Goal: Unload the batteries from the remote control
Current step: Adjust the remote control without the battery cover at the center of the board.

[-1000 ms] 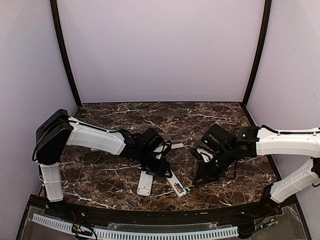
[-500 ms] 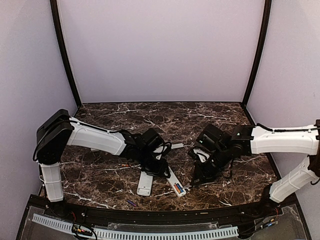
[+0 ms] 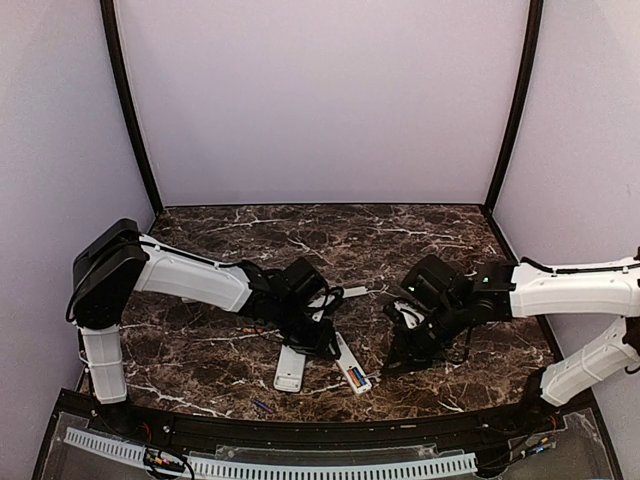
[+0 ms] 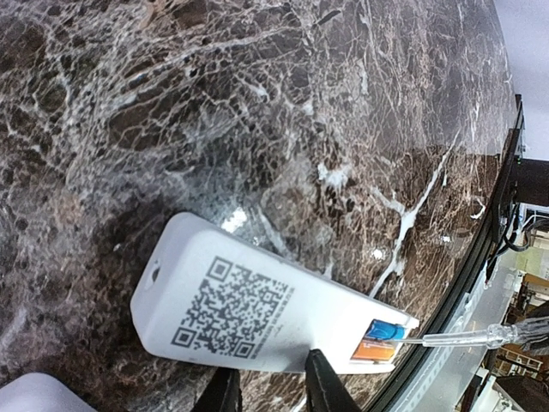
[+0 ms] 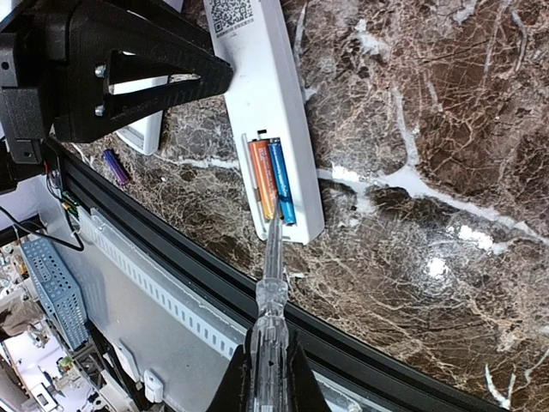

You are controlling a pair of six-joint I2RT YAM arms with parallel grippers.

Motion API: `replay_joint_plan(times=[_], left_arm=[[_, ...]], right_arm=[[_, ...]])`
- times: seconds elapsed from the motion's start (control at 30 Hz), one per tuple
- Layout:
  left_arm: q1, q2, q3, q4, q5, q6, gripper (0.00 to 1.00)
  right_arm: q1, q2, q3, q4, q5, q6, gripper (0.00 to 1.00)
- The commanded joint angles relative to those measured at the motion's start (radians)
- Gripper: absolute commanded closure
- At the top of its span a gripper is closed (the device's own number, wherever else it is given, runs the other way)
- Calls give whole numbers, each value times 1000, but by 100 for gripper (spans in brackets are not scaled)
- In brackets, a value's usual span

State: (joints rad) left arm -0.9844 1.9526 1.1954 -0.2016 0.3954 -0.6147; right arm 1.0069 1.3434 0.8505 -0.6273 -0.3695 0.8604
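Okay, prying step. The right gripper (image 5: 270, 378) is clenched on a clear-handled tool (image 5: 273, 296). The tool's tip sits at the near end of the batteries (image 5: 271, 180), one orange and one blue. They lie side by side in the open bay at the end of the remote (image 5: 257, 77). Both cells look seated, neither lifted.

The remote lies back-up, QR code showing, on the table (image 5: 446, 129) close to the front edge. The left gripper (image 4: 274, 390) is down at the remote's long side. Its fingers (image 4: 324, 386) are a little apart with both against the casing's edge. Can't tell if they pin it or only touch it.

A second remote (image 3: 290, 368) lies just beside the first, on its left. A loose purple cell (image 5: 116, 166) lies on the table near that one.

My read on doing this well:
- **Tip placement:** get the tip under the end of one cell, probably the orange one, and lever up. Don't push along the cell.
- **Stroke:** keep the angle low and the stroke small. Otherwise the tip skates over the smooth cells or shoves the remote toward the edge.
- **Left gripper:** it should bear down firmly before the lever stroke. It should also keep clear of the bay so the cell has room to pop out.
- **Order:** take one cell at a time.
- **Risks:** slip is the main one, since the tip is slim and the cells are round. A freed cell will likely roll, and the front edge is near.
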Motion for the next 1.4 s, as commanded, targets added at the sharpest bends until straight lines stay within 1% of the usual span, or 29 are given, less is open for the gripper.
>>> replay_joint_plan(times=[0.0,0.37,0.57,0.67,0.87,1.1,1.2,1.37], left_arm=[[2,17,-28,-13,-6,2,76],[2,28,-31,-9,11,-10,79],[1,29,-31,-10,11,-13,79],[2,27,-30,-16,11,-13,80],[1,-1,-21,-27,-25,2,79],[2,-78,13,-46,-90,15,71],[3,-83,25,-54,-74,13,67],[2,-102,-7,-23,-19,4,62]], right_arm=[[8,43,-116,235,-38,60,100],[-35,-86,-275,552,-174,173,100],[-50,-142,-309,649,-205,214,100],[-53,-160,-305,617,-190,208,100],[-57,-216,-293,491,-140,186,100],[-95,-375,-249,237,39,162,100],[-117,-421,-237,130,123,173,100],[-123,-424,-220,51,198,185,100]])
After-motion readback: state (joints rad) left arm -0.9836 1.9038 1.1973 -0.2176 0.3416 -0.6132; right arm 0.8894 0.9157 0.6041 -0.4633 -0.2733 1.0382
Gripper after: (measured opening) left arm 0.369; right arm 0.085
